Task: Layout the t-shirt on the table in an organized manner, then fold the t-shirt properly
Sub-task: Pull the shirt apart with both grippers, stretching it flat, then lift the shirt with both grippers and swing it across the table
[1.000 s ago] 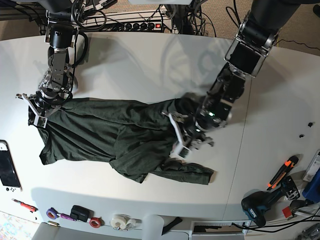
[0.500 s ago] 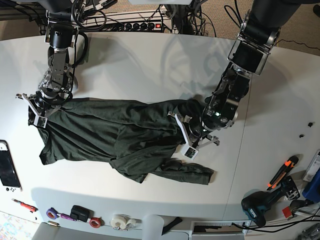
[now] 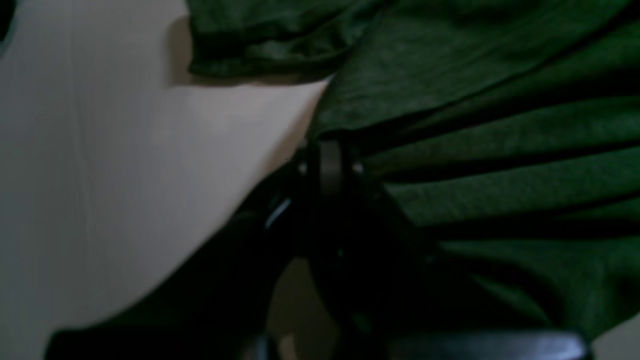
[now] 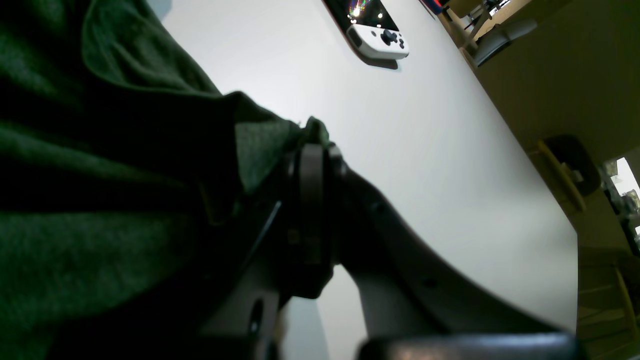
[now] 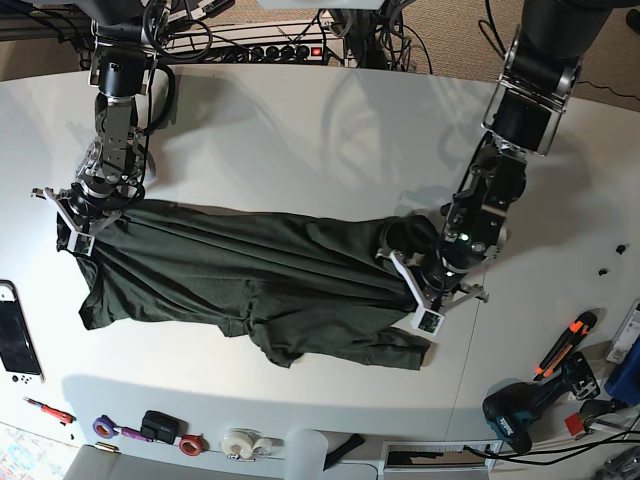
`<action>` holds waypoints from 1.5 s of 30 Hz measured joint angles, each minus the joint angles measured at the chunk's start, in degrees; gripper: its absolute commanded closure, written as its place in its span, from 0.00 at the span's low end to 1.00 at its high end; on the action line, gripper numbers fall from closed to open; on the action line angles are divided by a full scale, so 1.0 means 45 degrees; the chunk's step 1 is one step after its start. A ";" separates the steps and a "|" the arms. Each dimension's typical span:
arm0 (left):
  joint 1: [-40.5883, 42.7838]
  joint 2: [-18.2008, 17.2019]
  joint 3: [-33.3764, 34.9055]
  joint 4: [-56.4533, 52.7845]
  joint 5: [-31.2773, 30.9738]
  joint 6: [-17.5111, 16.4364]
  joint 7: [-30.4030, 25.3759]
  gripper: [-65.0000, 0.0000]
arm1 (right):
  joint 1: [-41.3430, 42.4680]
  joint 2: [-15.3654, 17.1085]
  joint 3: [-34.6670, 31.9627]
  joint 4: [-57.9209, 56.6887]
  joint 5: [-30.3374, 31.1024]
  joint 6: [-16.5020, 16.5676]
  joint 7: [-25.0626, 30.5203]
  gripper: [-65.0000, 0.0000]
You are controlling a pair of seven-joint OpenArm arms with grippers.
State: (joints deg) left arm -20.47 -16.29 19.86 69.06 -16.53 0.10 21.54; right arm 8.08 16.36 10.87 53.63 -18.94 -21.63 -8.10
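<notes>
The large dark green, heathered soft-fabric t-shirt [image 5: 250,280] is being stretched lengthwise across the middle of the very large white smooth table [image 5: 300,140], its wrinkled cloth lying on the tabletop between the two arms. At the left of the base view, one end of the garment is being gripped by the right gripper [image 5: 76,212], whose jaws are seen clenched on a bunched fold of green fabric in the right wrist view [image 4: 310,145]. At the right of the base view, the other end is being pinched by the left gripper [image 5: 418,290]; in the left wrist view its jaws [image 3: 327,160] are pressed together on an edge of the cloth, from which taut pleats are fanning out. A loose part of the t-shirt is lying crumpled at the near side, beside the left gripper. A white handheld game console [image 5: 15,335] is resting at the table's left edge, well apart from the garment, and is also visible in the right wrist view [image 4: 372,32].
</notes>
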 measured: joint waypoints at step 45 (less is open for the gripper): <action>-0.0204 -0.1423 -0.5061 0.1433 -1.4770 -0.8879 1.0671 1.00 | -0.6319 -0.0039 0.0005 1.5178 -0.0364 0.4294 -0.7009 1.00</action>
State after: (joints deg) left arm -21.39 -22.70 -2.92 75.50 -83.00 -39.86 69.56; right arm -20.36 16.19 10.90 121.93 -20.58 -2.31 -39.64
